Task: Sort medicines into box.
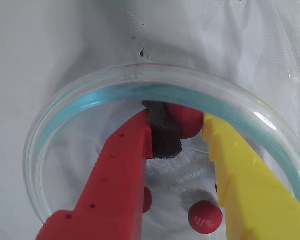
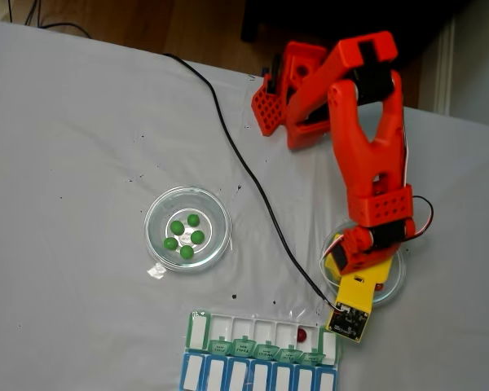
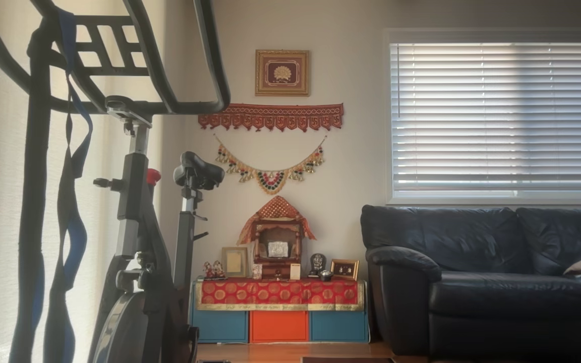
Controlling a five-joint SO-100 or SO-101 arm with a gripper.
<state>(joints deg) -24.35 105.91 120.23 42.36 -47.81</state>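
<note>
Foam-padded hand point(image 1: 185, 131) pinches glossy round red pill point(image 1: 186, 120).

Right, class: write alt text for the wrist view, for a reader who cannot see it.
A gripper with one red and one yellow finger closes around a red pill inside a round clear glass dish. More red pills lie on the dish floor below.

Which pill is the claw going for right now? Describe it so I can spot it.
Find the clear glass dish under the arm in the wrist view. The target is the red pill against its far rim, between the claw fingers beside the black foam pad; the other red pills lie loose nearer the camera.
</note>
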